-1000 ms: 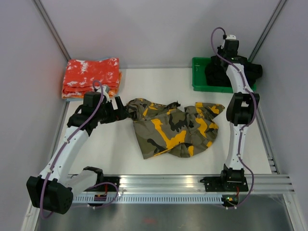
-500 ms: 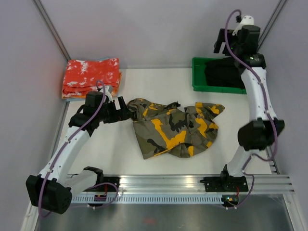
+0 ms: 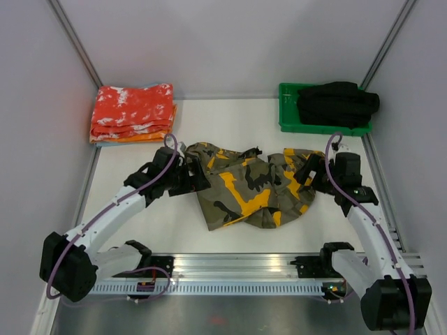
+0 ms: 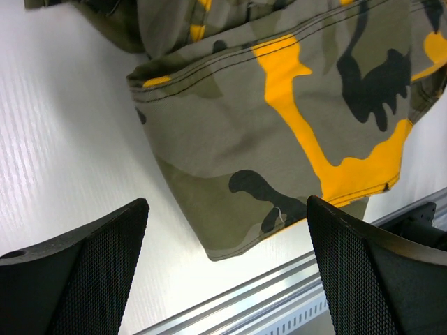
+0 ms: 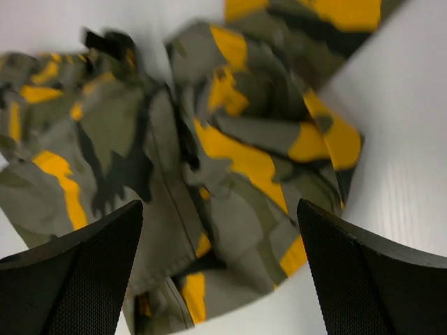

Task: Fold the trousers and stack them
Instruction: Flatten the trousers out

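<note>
Olive-and-yellow cloth, the trousers [image 3: 255,185] lie crumpled between both tools, just ahead of the left gripper [image 3: 198,179] and the right gripper [image 3: 306,172], whose jaws are wide and empty. Each should pinch one single edge, perhaps a hem (bunching hides it), then spread flat.

Left wrist view: the trousers [image 4: 279,125] run off the top and right edges, well beyond the left pincer [image 4: 227,202], and its fingers [image 4: 91,279] are chopped by the bottom edge. Right wrist view, all blur! Ahead of the right pincer [image 5: 220,203] the trousers spill past the top and left edges. From above, crumpled between both pincers, leg and waist can't be told apart.
</note>
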Tool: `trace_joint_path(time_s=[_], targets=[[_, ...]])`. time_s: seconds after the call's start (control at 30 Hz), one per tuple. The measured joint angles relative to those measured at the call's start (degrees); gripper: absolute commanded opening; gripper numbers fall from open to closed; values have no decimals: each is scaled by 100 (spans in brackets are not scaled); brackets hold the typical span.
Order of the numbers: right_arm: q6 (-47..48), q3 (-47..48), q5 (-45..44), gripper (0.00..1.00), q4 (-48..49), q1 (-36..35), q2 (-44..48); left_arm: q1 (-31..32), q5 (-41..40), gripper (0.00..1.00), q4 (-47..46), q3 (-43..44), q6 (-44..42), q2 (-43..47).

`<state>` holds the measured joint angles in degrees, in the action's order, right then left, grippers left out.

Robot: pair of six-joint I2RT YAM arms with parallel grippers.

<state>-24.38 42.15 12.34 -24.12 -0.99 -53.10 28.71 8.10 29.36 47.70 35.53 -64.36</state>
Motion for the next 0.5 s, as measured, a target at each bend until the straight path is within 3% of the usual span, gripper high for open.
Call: trace_joint_path(time_s=[0.17,0.3,0.5], targets=[[-321,-1014,-20,98,-376,-24,439,4,-125,100,-103,-487,361,83],[-601,-1292,-105,98,-101,-28,164,13,-199,100,-203,-686,535,144],[-750,-1360,-975,98,103,-28,-284,17,-190,99,-494,-994,710,197]])
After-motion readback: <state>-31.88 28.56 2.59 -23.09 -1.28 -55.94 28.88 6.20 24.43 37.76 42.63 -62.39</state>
